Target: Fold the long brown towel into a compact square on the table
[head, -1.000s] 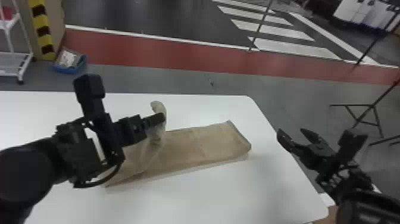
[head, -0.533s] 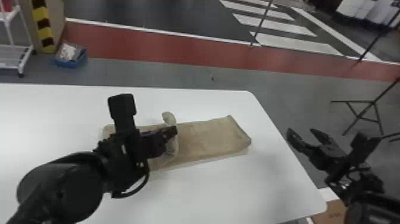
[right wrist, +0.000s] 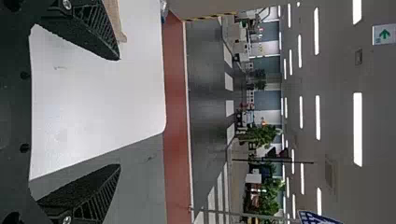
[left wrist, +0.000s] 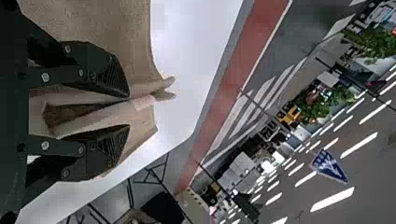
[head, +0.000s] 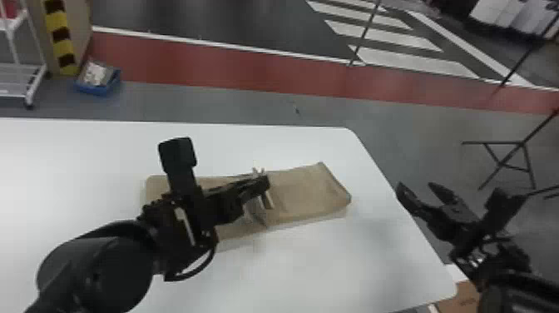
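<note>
A brown towel (head: 307, 187) lies as a long flat strip on a white counter (head: 332, 266), one short end (head: 337, 180) pointing toward the counter's right side. My left gripper (left wrist: 129, 111) is above its middle, fingers parted, with a soft ridge of cloth (left wrist: 144, 101) standing up between them. The ridge is creased and peaked, and there is a gap between the cloth and the lower finger in the left wrist view, so I do not read this as a firm pinch. My right gripper (head: 415, 186) waits off the counter's right edge, fingers wide apart and empty.

I expect the towel to be light and limp, with enough body to hold a crease (that little peak stands without being squeezed). The weave looks slightly rough, so it should grip the pads rather than slide out. Nothing here can break; the likelier trouble is bunching, or catching only the top layer if the strip is doubled.

To fold it toward a square, I would take a short end, near its corners, with both fingers around every layer. Lifting by the middle ridge would probably just make a tent, and the ends would drag inward.
</note>
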